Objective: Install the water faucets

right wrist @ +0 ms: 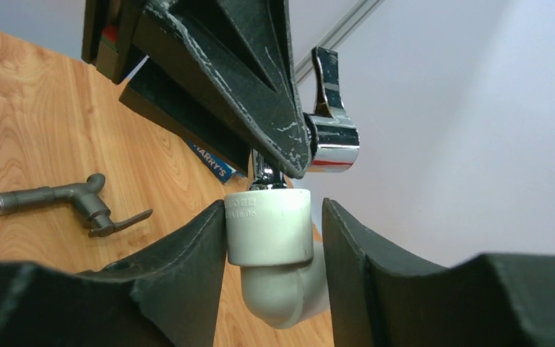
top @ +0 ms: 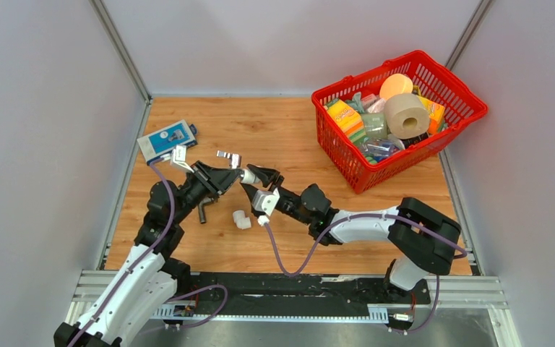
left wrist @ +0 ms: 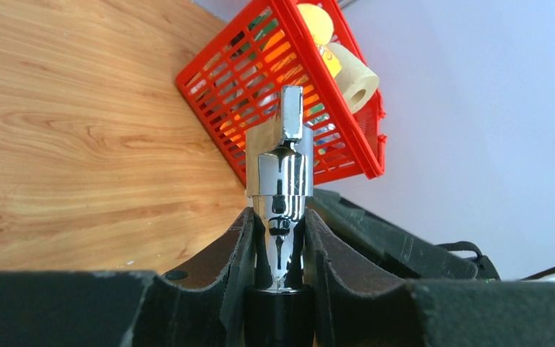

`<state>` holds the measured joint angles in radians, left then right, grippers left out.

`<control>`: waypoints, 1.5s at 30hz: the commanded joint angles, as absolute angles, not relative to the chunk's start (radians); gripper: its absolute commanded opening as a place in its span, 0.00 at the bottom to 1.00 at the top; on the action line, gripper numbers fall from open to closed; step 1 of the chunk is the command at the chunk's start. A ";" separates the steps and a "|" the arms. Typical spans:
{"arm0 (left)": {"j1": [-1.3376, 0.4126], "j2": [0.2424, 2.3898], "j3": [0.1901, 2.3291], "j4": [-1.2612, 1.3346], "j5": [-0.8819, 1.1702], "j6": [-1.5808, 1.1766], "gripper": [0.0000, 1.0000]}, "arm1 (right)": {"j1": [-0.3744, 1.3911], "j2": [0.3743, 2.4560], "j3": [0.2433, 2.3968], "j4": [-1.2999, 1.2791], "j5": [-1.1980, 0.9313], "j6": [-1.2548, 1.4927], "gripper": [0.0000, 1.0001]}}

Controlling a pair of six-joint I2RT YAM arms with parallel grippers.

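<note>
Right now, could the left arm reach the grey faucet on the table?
Probably not yet: the left gripper is shut on the chrome faucet. The grey faucet itself lies uncovered beside that arm.

Mid-table, meeting tip to tip: left gripper from the left, right gripper from the right. Between them, chrome faucet in the left jaws, elbow fitting on its end. Second faucet flat on table, below the left gripper; another fitting just right of it. Box far left. Basket far right, back corner, full of items.
</note>
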<state>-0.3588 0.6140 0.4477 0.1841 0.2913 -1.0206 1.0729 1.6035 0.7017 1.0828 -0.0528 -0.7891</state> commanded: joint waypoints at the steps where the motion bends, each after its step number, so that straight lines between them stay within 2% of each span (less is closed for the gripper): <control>1: -0.359 0.577 0.531 0.299 0.342 -1.046 0.00 | 1.065 1.595 0.752 0.976 -0.089 -0.686 0.44; 4: -0.359 0.572 0.545 0.308 0.351 -1.037 0.00 | 1.039 1.572 0.787 0.856 -0.178 -0.591 0.31; 8: -0.359 0.583 0.555 0.393 0.394 -1.011 0.00 | 0.956 1.542 0.842 0.726 -0.386 -0.392 0.02; 15: -0.359 0.588 0.583 0.517 0.668 -0.599 0.00 | 0.825 1.529 0.969 0.560 -0.809 -0.094 0.00; 18: -0.359 0.561 0.572 0.491 0.732 -0.470 0.00 | 0.801 1.539 1.034 0.485 -0.870 -0.019 0.00; 19: -0.359 0.551 0.566 0.474 0.756 -0.421 0.00 | 0.799 1.533 1.038 0.477 -0.865 -0.012 0.03; 24: -0.360 0.500 0.532 0.396 0.674 -0.382 0.00 | 0.796 1.454 1.002 0.502 -0.758 -0.070 0.42; 29: -0.359 0.495 0.546 0.237 0.363 -0.541 0.00 | 0.810 1.344 0.870 0.616 -0.583 -0.228 0.64; 31: -0.360 0.500 0.546 0.218 0.295 -0.632 0.00 | 0.836 1.312 0.796 0.682 -0.504 -0.317 0.70; 38: -0.360 0.546 0.528 0.290 0.327 -0.891 0.00 | 0.900 1.302 0.666 0.926 -0.429 -0.456 0.77; 45: -0.359 0.572 0.528 0.336 0.368 -0.946 0.00 | 0.928 1.414 0.698 1.021 -0.396 -0.440 0.76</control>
<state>-0.3595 0.5720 0.5076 0.2195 0.3382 -0.8719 0.9169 1.3594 0.6666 0.8864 -0.4397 -0.4305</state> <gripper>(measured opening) 0.345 0.767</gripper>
